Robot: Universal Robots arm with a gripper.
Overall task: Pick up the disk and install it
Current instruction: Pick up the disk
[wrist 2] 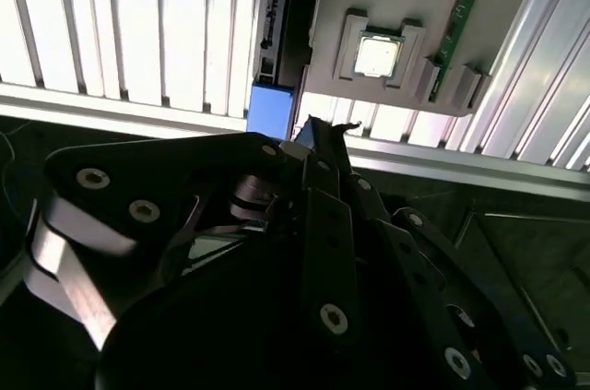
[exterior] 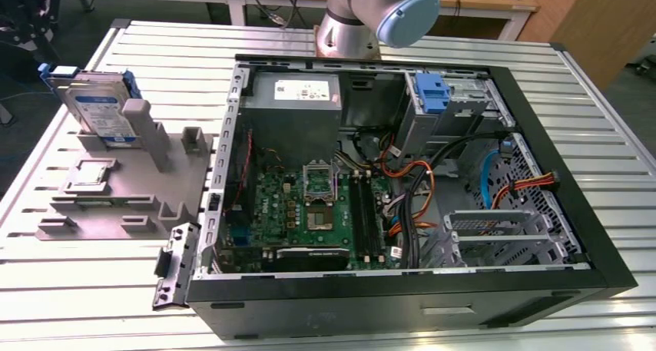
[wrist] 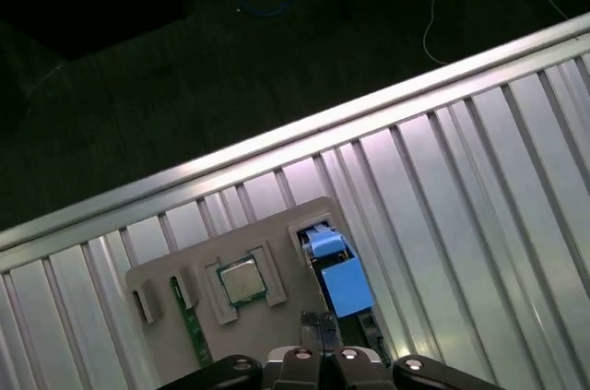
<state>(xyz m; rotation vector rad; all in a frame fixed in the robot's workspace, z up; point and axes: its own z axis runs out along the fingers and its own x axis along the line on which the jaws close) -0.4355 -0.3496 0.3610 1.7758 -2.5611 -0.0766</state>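
Slatted table; grey fixture holds disk (upright).

An open PC case covers most of the ribbed tabletop, toward its edge on the exterior view's right. Inside lie a green motherboard, a grey power supply, a blue latch and orange cables. A grey fixture near the opposite edge holds a processor chip.
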